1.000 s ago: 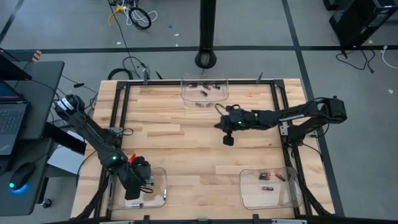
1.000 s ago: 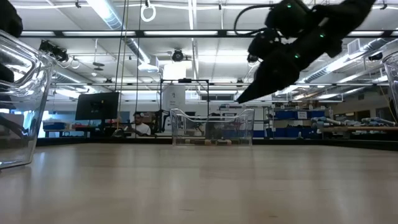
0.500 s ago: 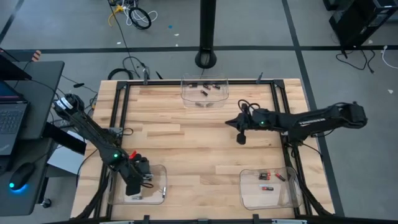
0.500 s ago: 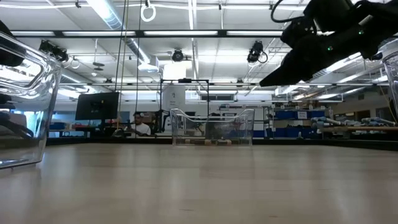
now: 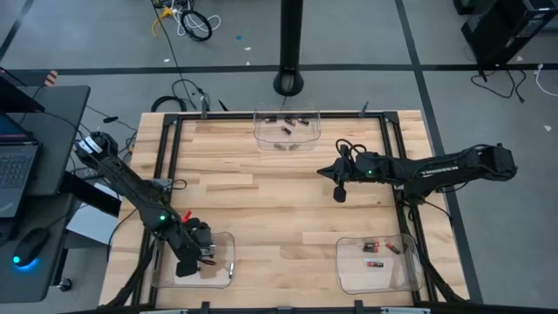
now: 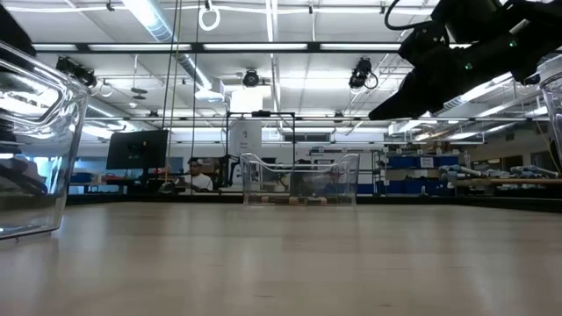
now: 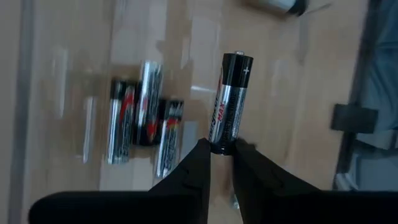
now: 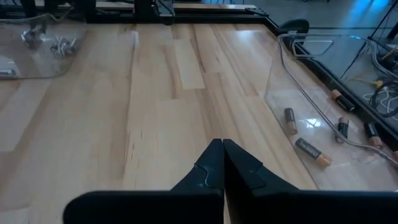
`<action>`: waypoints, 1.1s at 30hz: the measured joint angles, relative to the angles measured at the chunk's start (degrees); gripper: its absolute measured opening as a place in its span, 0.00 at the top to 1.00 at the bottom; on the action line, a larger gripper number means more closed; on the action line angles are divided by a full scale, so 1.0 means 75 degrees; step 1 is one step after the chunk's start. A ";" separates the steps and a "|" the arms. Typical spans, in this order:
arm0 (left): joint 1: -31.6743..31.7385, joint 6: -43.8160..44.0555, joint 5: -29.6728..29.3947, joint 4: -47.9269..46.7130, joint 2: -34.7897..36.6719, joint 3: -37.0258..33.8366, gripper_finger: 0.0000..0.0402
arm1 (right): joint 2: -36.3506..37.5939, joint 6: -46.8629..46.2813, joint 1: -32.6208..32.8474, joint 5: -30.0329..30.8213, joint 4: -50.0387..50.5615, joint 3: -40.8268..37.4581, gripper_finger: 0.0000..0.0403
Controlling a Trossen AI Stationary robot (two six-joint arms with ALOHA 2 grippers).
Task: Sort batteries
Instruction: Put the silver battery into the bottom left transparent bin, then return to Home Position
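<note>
Laptop [image 5: 16, 166], mouse [image 5: 33, 242], floor cables [image 5: 190, 19]

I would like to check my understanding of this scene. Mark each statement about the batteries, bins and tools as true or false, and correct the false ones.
1. The left tool holds a battery by one end. True.
2. The right tool carries a battery. False: its fingers are shut together with nothing between them.
3. The left tool is above the clear bin at the table's near left corner. True; three batteries lie there below it.
4. The far bin is empty. False: several small dark cells lie inside.
5. The right tool hovers over the bare wood, outside every bin. True.
6. The near right bin holds no batteries. False: a few lie in it.
</note>
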State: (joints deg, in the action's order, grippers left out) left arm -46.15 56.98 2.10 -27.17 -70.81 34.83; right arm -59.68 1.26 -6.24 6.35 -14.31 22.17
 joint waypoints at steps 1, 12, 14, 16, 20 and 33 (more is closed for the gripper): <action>0.0002 -0.0102 -0.0068 -0.0038 0.0000 0.0092 0.84 | 0.0000 0.0000 0.0000 0.0000 0.0017 0.0000 0.99; 0.0003 -0.0193 -0.0445 -0.0639 0.0000 0.0582 0.82 | 0.0000 -0.0003 0.0000 0.0003 0.0035 0.0000 0.98; 0.0003 -0.0132 -0.0448 -0.0934 0.0000 0.0582 0.80 | 0.0000 -0.0003 0.0000 0.0003 0.0035 0.0000 0.98; 0.0003 -0.0105 -0.0451 -0.1094 0.0000 0.0582 0.77 | 0.0000 -0.0003 0.0000 0.0003 0.0038 0.0000 0.98; 0.0006 -0.0103 -0.0451 -0.1111 0.0000 0.0582 0.69 | 0.0000 -0.0003 0.0000 0.0003 0.0038 0.0000 0.98; 0.0342 -0.1800 -0.1488 -0.0854 0.0226 0.1483 0.88 | 0.0016 0.0176 0.0015 0.0003 0.0039 0.0000 0.98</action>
State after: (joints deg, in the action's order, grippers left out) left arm -43.58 43.48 -9.06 -33.58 -69.11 45.95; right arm -59.56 2.58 -6.13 6.37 -14.02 22.17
